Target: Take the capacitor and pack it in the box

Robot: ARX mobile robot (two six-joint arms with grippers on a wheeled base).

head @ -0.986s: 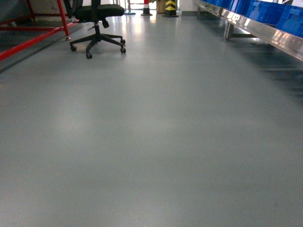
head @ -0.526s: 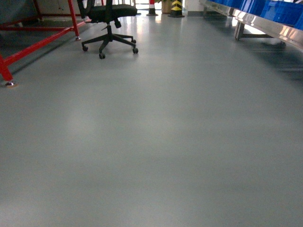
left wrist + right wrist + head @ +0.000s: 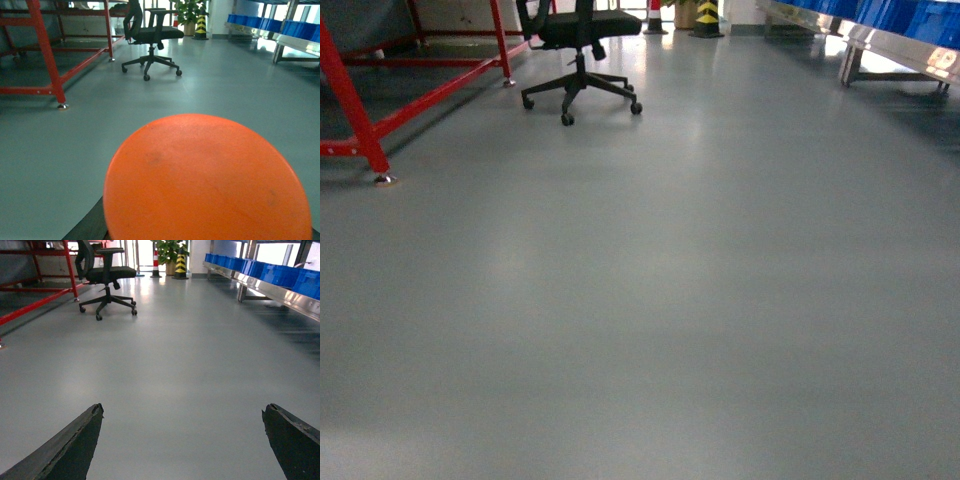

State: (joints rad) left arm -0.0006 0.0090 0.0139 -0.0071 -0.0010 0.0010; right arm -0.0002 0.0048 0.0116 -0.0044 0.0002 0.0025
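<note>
In the left wrist view the round orange-red end of the capacitor [image 3: 205, 180] fills the lower middle, very close to the camera. A dark finger [image 3: 92, 227] of my left gripper shows at its lower left edge, and the other finger is hidden behind it. The left gripper holds the capacitor over the grey floor. My right gripper [image 3: 182, 412] hangs open above bare floor, its two dark fingertips far apart with nothing between them. The box is out of view. Neither arm shows in the head view.
A black office chair [image 3: 582, 62] stands ahead at the left. A red steel frame [image 3: 360, 120] with a foot on the floor runs along the left. A metal rack with blue bins [image 3: 895, 30] lines the right. A striped bollard [image 3: 707, 15] stands far ahead.
In the head view the chair and the red frame have slid to the right and the blue-bin rack has slid toward the right edge. The view has swung to the left.
</note>
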